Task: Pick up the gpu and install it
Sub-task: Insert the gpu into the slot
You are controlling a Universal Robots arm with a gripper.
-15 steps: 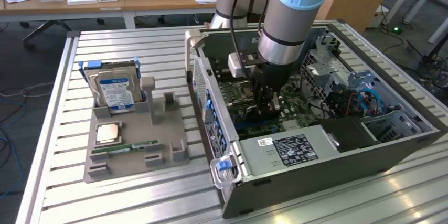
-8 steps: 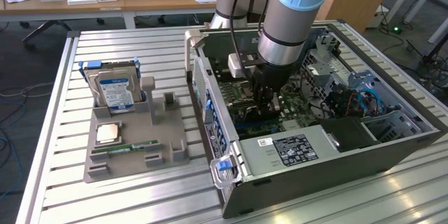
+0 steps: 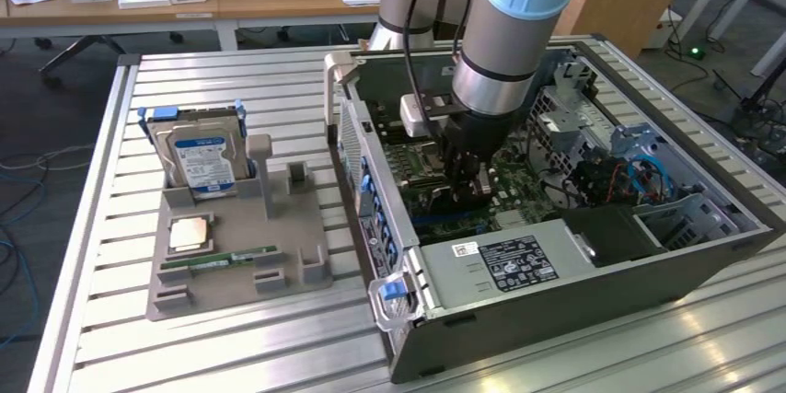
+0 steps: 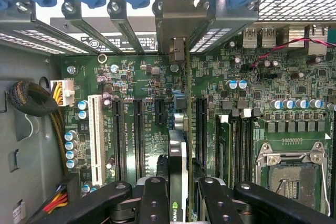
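inside the open computer case [image 3: 639,269], the gripper [image 4: 178,203] jaws are closed on the gpu [image 4: 177,150], held edge-down over the motherboard [image 4: 136,85] slots.

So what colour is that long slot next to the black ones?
White. The long slot stands beside the black slots on the green motherboard, clearest in the wrist view.
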